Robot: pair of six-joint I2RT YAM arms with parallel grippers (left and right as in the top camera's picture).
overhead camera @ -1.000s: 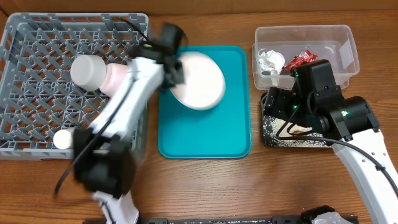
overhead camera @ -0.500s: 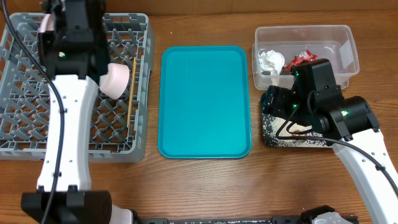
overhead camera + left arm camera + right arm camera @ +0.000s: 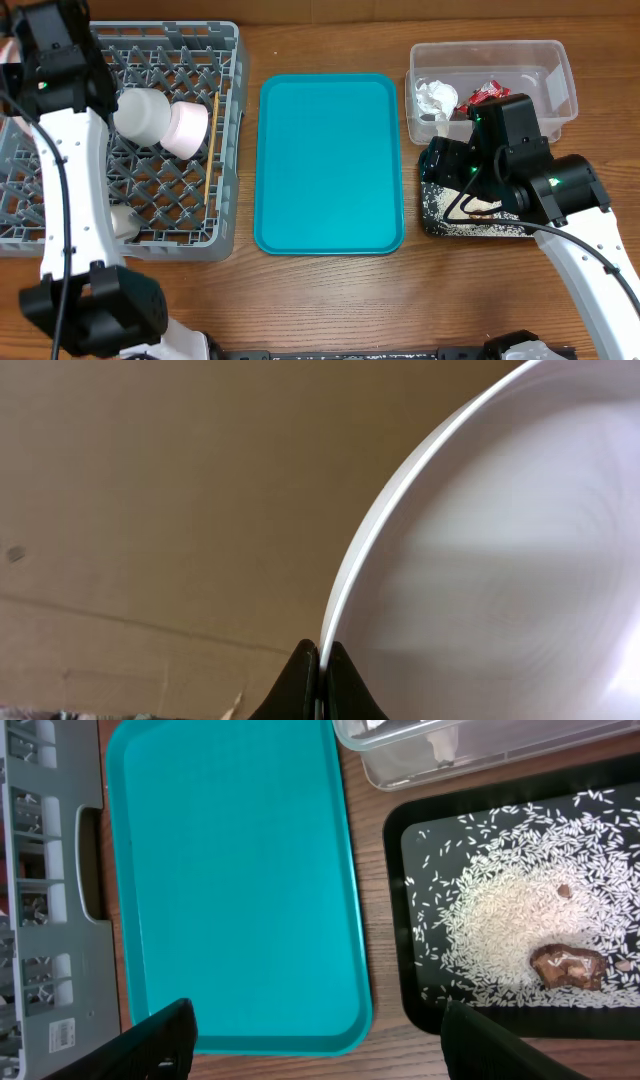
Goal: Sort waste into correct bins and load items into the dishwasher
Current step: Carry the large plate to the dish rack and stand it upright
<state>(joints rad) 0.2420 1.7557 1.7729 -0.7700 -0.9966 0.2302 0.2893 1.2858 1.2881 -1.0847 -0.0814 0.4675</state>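
My left gripper (image 3: pixel 318 660) is shut on the rim of the round white plate (image 3: pixel 500 540), which fills the right of the left wrist view. Overhead, the left arm (image 3: pixel 55 50) is over the far left corner of the grey dish rack (image 3: pixel 120 240). The rack holds a white cup (image 3: pixel 140 115), a pale bowl (image 3: pixel 186 130), a wooden chopstick (image 3: pixel 211 140) and a small white piece (image 3: pixel 122 222). My right gripper (image 3: pixel 330 1050) is open and empty above the gap between the teal tray and the black tray (image 3: pixel 395 920). Rice (image 3: pixel 510 910) and a dark food bit (image 3: pixel 567 967) lie in the black tray.
The teal tray (image 3: pixel 330 165) lies bare in the middle and also shows in the right wrist view (image 3: pixel 230 870). The clear tub (image 3: pixel 560 60) at the far right holds the white napkin (image 3: pixel 435 97) and the red wrapper (image 3: pixel 485 95). The right arm (image 3: pixel 520 150) covers part of the black tray (image 3: pixel 470 225).
My left arm has carried the plate off the teal tray, leftward to the rack's far left corner. The right arm has not moved.
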